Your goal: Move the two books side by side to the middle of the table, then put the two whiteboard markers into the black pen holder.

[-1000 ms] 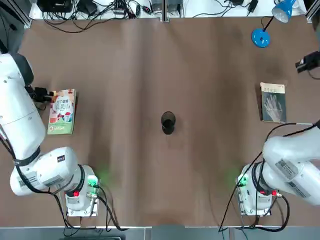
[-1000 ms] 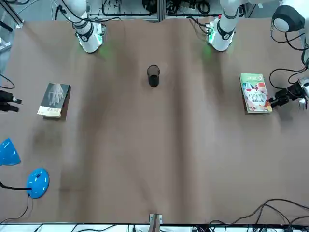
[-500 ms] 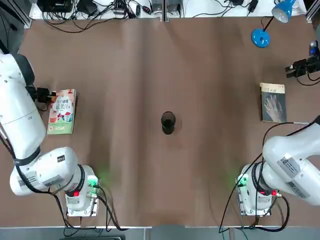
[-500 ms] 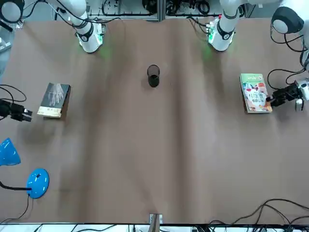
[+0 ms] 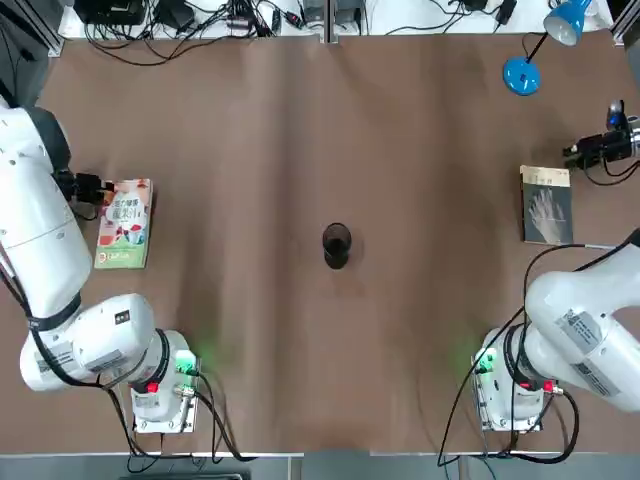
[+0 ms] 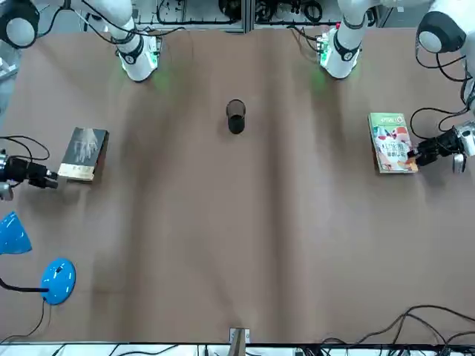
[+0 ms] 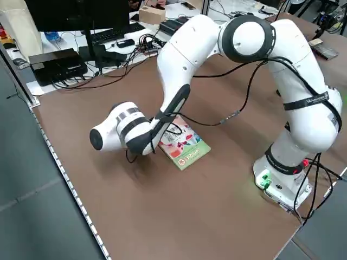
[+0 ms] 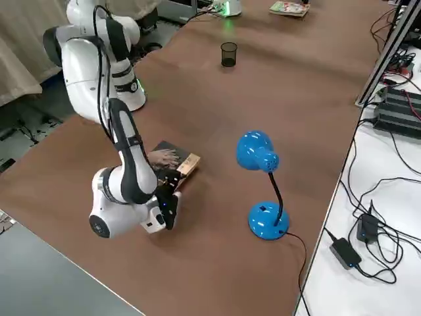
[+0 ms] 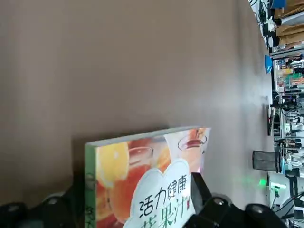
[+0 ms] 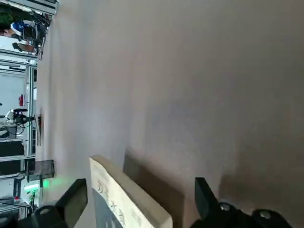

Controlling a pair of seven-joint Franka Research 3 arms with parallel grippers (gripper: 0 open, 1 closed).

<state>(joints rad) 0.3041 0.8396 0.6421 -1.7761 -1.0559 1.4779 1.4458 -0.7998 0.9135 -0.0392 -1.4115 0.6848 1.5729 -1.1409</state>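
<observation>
Left of the pen holder [image 5: 337, 245], my left gripper [image 9: 137, 202] is straddling the colourful book [image 9: 152, 175], partly open, risking a skewed pinch; right of it, my wide-open, empty right gripper [image 10: 142, 202] is risking bumping the grey book [image 10: 128, 194].

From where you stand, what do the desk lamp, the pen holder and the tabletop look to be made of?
The blue desk lamp looks like glossy painted metal or plastic; its base and shade catch bright highlights. The pen holder is probably dark metal mesh, since its thin wall lets some background show through. The tabletop seems to have a smooth brown covering, perhaps vinyl, with soft, blurred reflections.
</observation>
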